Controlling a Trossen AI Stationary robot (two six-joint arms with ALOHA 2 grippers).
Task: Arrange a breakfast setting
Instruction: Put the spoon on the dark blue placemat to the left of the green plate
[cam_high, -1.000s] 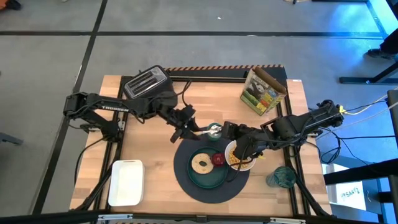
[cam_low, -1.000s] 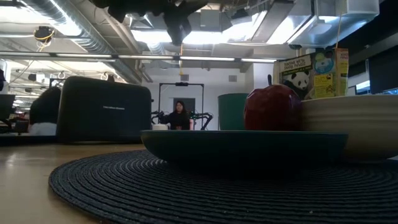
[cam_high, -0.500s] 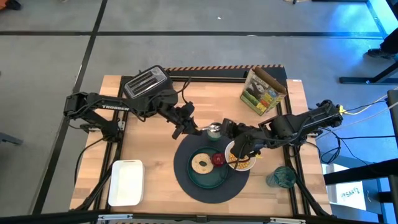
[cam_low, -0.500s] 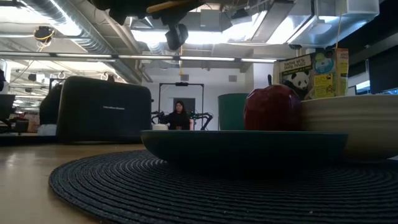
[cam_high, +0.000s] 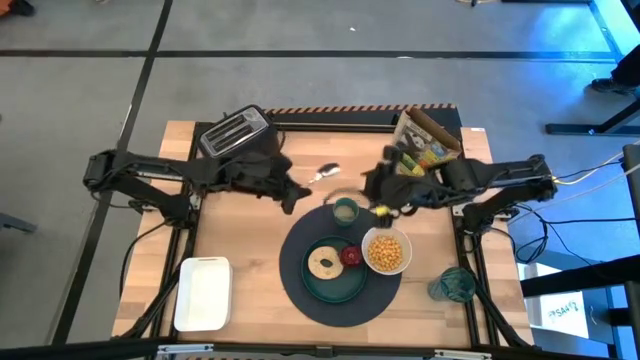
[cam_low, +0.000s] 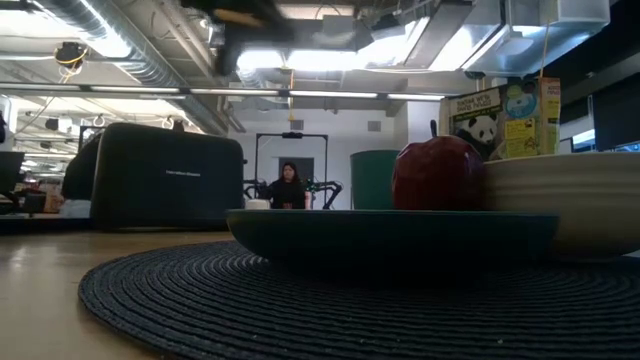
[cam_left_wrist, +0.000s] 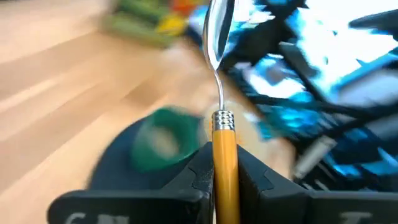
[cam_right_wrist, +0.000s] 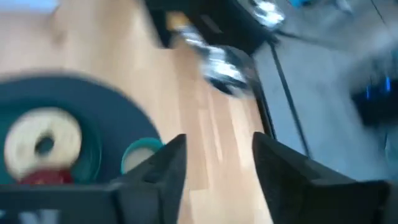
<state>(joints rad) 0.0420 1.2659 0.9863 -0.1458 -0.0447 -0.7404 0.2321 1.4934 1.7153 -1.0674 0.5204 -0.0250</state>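
My left gripper (cam_left_wrist: 222, 171) clenches the spoon (cam_left_wrist: 219, 93) by its orange handle above the table behind the mat (cam_high: 300, 290), which carries plate (cam_high: 335, 285), bagel (cam_high: 323, 264), fruit (cam_high: 350, 256), bowl (cam_high: 386, 252) and cup (cam_high: 345, 210), while my right gripper (cam_right_wrist: 214, 165) hovers released nearby.

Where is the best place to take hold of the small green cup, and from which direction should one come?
Probably from above, pinching the rim: the small green cup stands upright and open-topped on the mat's far edge, apart from the plate and bowl.
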